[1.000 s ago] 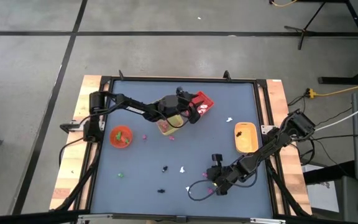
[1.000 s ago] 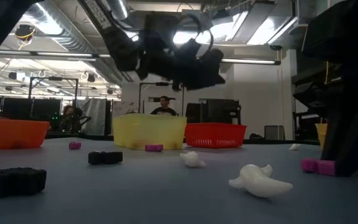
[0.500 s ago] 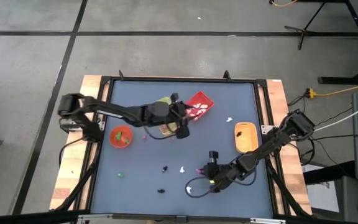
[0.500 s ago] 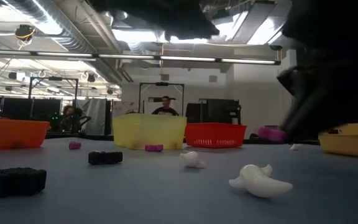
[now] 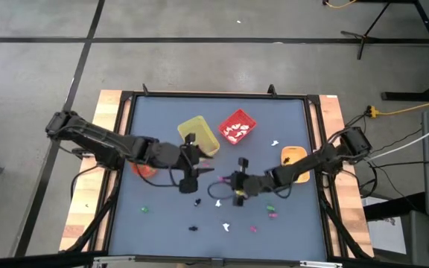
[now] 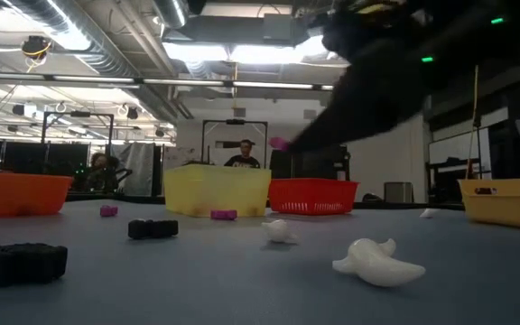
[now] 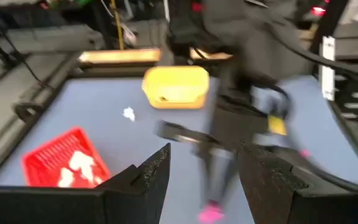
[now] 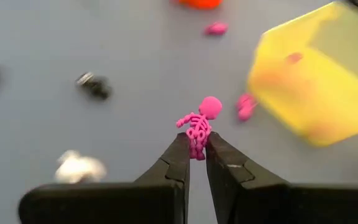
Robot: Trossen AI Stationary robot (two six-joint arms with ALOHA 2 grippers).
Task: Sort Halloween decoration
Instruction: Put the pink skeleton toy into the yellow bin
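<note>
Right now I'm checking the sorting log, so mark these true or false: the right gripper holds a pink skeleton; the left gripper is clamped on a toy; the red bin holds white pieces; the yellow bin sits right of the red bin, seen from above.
1. The right gripper holds a pink skeleton: true.
2. The left gripper is clamped on a toy: false, it is open and empty.
3. The red bin holds white pieces: true.
4. The yellow bin sits right of the red bin: false, it sits left.

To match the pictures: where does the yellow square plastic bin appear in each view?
High view: yellow square plastic bin, upper middle.
Low view: centre, far back.
Left wrist view: not in it.
Right wrist view: in it, large and near.
Landmark: red square bin beside it.
</note>
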